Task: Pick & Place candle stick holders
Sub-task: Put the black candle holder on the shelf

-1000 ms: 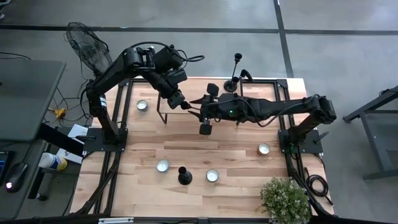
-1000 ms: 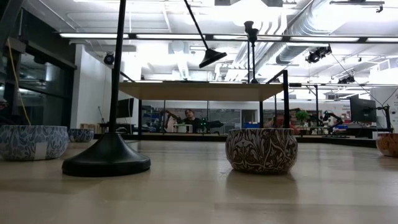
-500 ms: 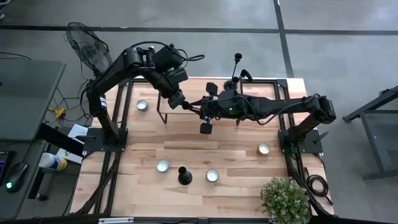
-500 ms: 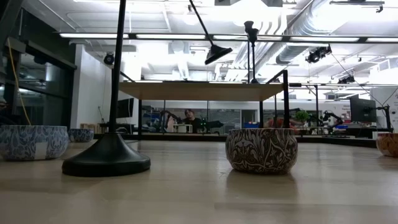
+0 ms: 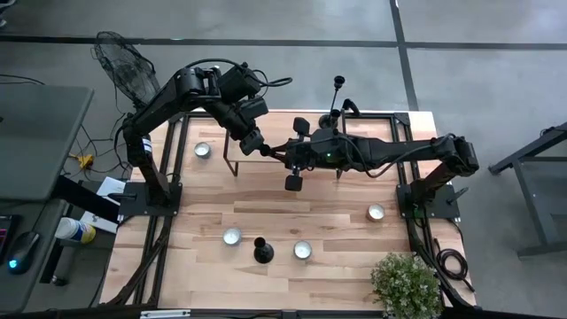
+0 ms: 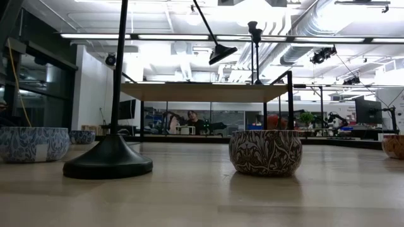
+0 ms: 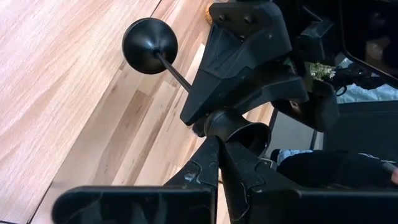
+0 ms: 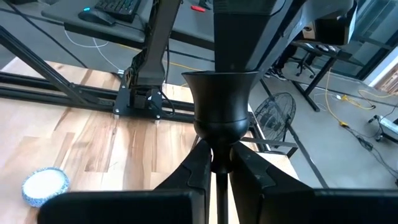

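handoff: right hand (image 5: 282,152) grips the candlestick (image 5: 292,173) stem mid-air beside the black rack (image 5: 232,158)
left hand (image 5: 257,147): pinching its cup
tip: right lets go only once left's firm

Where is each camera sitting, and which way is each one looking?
High view: above the table, looking straight down; both arms show, the left gripper and right gripper meeting at a held candle stick holder.
Low view: at table-top height, looking level past a standing holder and a patterned bowl; no arm clearly shows.
Left wrist view: on the left arm, its fingers at the holder's cup.
Right wrist view: on the right arm, its fingers around the stem.
Both wrist views share that held holder.
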Controlling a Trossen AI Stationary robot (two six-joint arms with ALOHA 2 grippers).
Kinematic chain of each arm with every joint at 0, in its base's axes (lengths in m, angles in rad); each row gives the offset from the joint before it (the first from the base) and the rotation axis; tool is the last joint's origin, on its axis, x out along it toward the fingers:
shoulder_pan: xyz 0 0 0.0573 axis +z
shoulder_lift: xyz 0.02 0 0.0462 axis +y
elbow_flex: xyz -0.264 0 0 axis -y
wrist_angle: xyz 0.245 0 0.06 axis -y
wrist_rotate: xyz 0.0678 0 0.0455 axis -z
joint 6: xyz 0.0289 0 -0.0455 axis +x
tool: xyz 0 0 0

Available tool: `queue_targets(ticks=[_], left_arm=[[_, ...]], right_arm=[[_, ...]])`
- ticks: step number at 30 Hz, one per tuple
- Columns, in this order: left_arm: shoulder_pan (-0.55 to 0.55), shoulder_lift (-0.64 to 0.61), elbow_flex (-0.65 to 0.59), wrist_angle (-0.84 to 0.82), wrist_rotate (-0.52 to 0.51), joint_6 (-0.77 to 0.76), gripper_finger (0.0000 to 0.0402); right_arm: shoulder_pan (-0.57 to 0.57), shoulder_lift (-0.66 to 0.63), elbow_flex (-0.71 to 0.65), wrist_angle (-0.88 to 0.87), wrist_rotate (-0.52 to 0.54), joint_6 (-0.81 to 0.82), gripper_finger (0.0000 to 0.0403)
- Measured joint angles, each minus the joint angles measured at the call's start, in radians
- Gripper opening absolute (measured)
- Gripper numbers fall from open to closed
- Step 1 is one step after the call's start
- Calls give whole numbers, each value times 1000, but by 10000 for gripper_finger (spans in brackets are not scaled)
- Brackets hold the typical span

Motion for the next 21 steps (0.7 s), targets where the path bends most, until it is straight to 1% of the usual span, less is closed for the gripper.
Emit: queue_targets(ticks=[21], left_arm=[[0,0,0,0,-11,4,3]], right_arm=[[0,0,0,-1,0,25,28]])
